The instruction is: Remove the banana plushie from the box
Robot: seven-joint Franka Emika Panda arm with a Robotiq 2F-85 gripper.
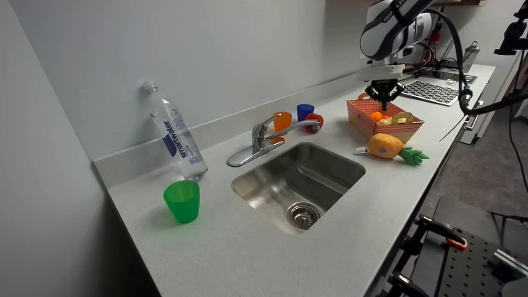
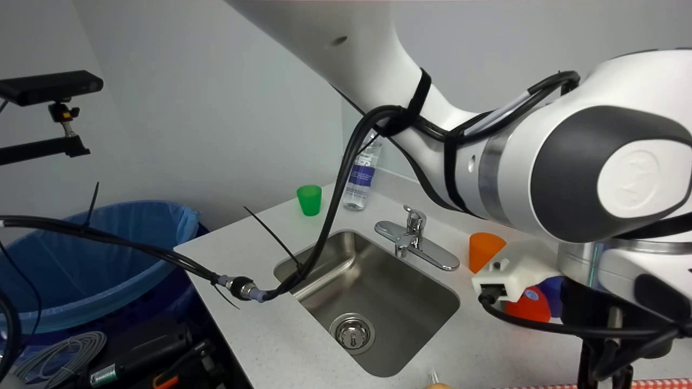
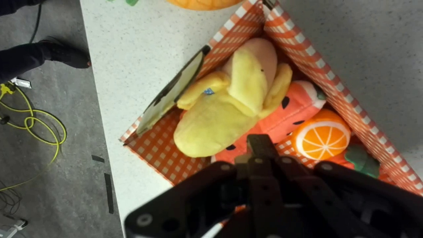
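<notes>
Wrist view: the banana plushie (image 3: pixel 224 112) lies in the gingham box (image 3: pixel 330 76), seemingly propped on the watermelon-slice plushie (image 3: pixel 277 124), at about 11 o'clock from the tip of the Robotiq gripper (image 3: pixel 256 150). The gripper looks fully closed, jaws together, with nothing visible in its grasp; in an exterior view the gripper (image 1: pixel 384 106) hangs over the box.

Lowered as it is, it would probably prod the watermelon-slice plushie instead of taking the banana plushie. Once the jaws part, one side could trap the watermelon-slice plushie too, since the toys overlap. The box's carry handle (image 3: pixel 181 84), at 10 o'clock, runs close beside a peel flap (image 3: pixel 198 89); pinching both could drag or tip the box. A bite on a single flap might slip, the soft cloth folding away.

How far the tip stands from the toys is hard to judge. From the wrist, the gripper covers the box's 6 o'clock side and part of a red-and-green toy (image 3: pixel 362 160) near 3 o'clock, too hidden to identify. The pineapple plushie (image 3: pixel 206 3) is cut off near 12 o'clock. In an exterior view only a strip of the box's rim (image 2: pixel 659 383) shows, and no banana plushie.
</notes>
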